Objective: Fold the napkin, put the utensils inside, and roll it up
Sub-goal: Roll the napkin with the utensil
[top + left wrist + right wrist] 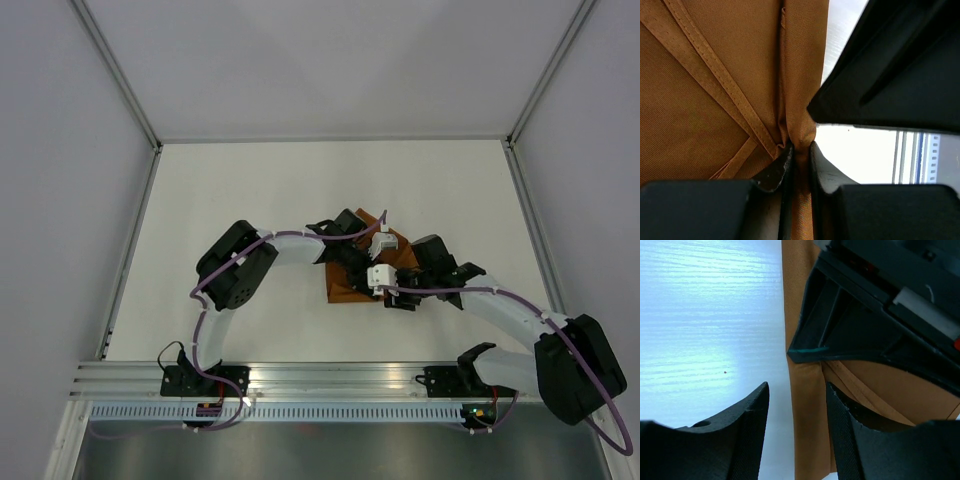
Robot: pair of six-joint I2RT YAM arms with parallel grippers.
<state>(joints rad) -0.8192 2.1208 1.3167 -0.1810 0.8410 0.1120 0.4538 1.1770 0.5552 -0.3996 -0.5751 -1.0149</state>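
1. Subject: napkin [350,287], a rust-orange cloth gathered into a small folded heap near the middle of the worktop [250,200], between the two arms. In the left wrist view its stitched hems cross the face of the cloth [705,100].
2. Handling (judged): light, limp and somewhat slick. Layers are likely to slide over one another and to slip out of a shallow pinch. The best hold is a hem or corner, where the doubled border gives bite, taken deep in the jaws.
3. Hold of the left gripper [799,152]: clamped on a gathered pleat of the napkin, at the point where the hems converge.
4. Stance of the right gripper [797,390]: jaws apart, straddling a straight folded edge of the napkin [807,415], which lies between them unpinched.
5. Missing item: utensils appear in no view. Whether they lie under the cloth or the arms cannot be told.
6. Surface: the worktop is white and smooth with a faint grain [705,315], so the cloth will probably drag across it rather than stay put.
7. Room: pale wall panels [60,150] stand on three sides, and a metal rail [330,378] at the near edge carries the arm bases.
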